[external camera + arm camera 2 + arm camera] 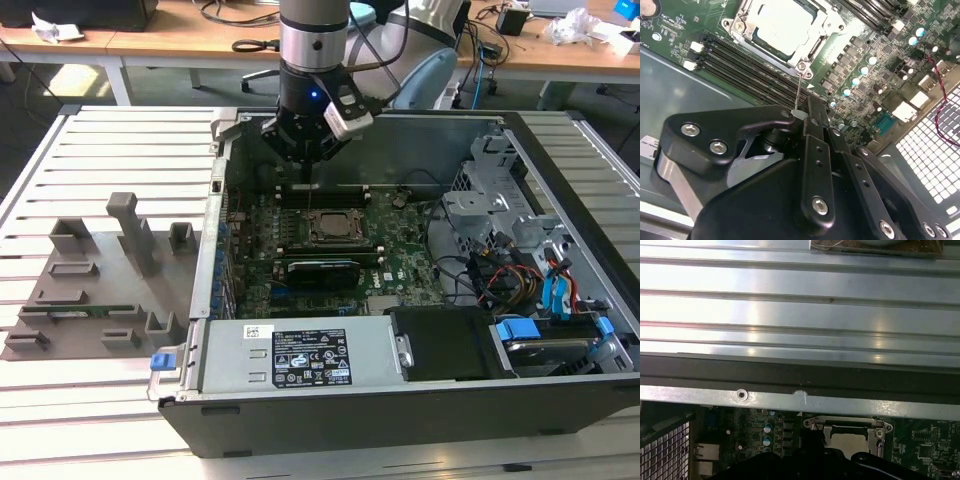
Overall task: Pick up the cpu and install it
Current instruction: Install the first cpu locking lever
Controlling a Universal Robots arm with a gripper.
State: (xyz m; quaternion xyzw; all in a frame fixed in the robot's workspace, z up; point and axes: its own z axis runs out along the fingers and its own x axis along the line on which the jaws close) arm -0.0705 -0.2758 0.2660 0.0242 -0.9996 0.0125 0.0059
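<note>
The cpu lies flat in the metal-framed socket in the middle of the motherboard, silvery top up. In the second wrist view the cpu sits inside the socket frame; the first wrist view has the cpu under the case's edge. My gripper hangs just behind the socket, above the memory slots. Its fingertips are closed together around the end of a thin metal socket lever that rises from the socket's corner.
The open computer case surrounds the board, with a power supply in front and a drive cage and cables on the exterior view's right. A grey fixture with a green memory stick stands on the slatted table at the left.
</note>
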